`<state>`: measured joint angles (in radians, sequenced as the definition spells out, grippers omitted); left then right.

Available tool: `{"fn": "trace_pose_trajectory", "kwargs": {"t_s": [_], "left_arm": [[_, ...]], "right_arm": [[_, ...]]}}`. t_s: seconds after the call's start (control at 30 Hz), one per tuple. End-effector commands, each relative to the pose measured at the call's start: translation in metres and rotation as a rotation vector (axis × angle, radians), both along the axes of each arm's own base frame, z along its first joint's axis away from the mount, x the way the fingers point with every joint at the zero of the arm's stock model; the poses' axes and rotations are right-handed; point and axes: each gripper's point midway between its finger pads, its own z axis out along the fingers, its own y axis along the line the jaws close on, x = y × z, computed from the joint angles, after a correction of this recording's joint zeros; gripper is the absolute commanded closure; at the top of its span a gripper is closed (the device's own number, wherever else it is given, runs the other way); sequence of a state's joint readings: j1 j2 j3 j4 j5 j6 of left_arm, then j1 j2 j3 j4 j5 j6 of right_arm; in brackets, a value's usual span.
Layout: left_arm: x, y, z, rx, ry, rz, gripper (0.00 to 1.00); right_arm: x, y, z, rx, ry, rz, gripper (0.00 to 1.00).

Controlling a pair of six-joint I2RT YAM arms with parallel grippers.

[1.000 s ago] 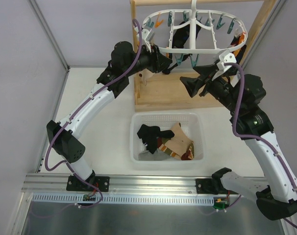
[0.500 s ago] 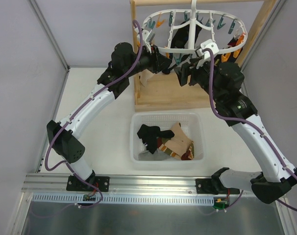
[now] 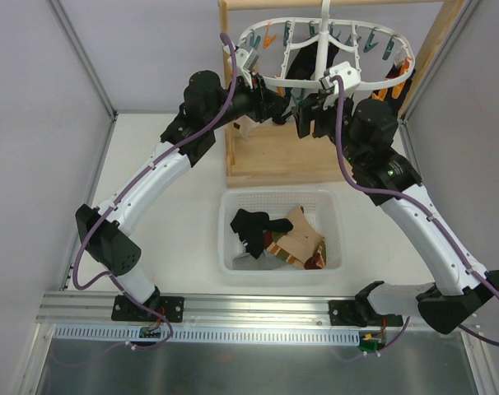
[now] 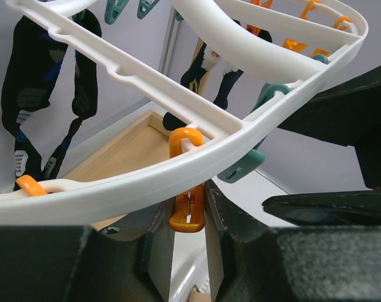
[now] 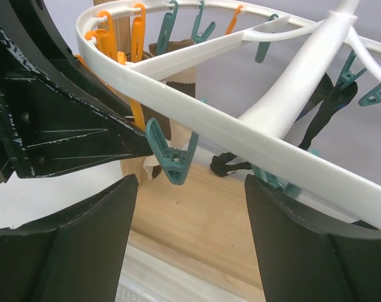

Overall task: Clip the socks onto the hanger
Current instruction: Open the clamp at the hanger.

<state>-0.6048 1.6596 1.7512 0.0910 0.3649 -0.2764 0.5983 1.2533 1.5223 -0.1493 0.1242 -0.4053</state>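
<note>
Up at the hanger [image 4: 146, 182], my left jaws clamp an orange clothespin [image 4: 187, 217]; my right jaws gape near a teal clothespin [image 5: 171, 160].

We read no text, label, brand, number or sign in any view. Blue and white marks on black sock [image 4: 27, 107], far left in left wrist view: blurred, no letters we can make out. Small green boards [image 3: 367, 346] on near rail [image 3: 258, 317]: too small to tell any print.
</note>
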Motion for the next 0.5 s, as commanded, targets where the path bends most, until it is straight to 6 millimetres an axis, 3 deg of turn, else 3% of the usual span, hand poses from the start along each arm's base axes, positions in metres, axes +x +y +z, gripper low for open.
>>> {"fn": "trace_pose_trajectory", "kwargs": {"t_s": [0.0,0.37,0.47], "left_arm": [[-0.013,0.010,0.036,-0.047,-0.098,-0.004,0.78],[-0.013,0.011,0.033,-0.036,-0.104,-0.001,0.78],[-0.013,0.011,0.034,-0.036,-0.107,-0.002,0.78]], "right_arm": [[0.002,0.000,0.038,0.062,-0.093,-0.016,0.27],[0.001,0.011,0.035,0.101,-0.104,0.033,0.27],[0.000,0.014,0.042,0.130,-0.119,0.048,0.28]]}}
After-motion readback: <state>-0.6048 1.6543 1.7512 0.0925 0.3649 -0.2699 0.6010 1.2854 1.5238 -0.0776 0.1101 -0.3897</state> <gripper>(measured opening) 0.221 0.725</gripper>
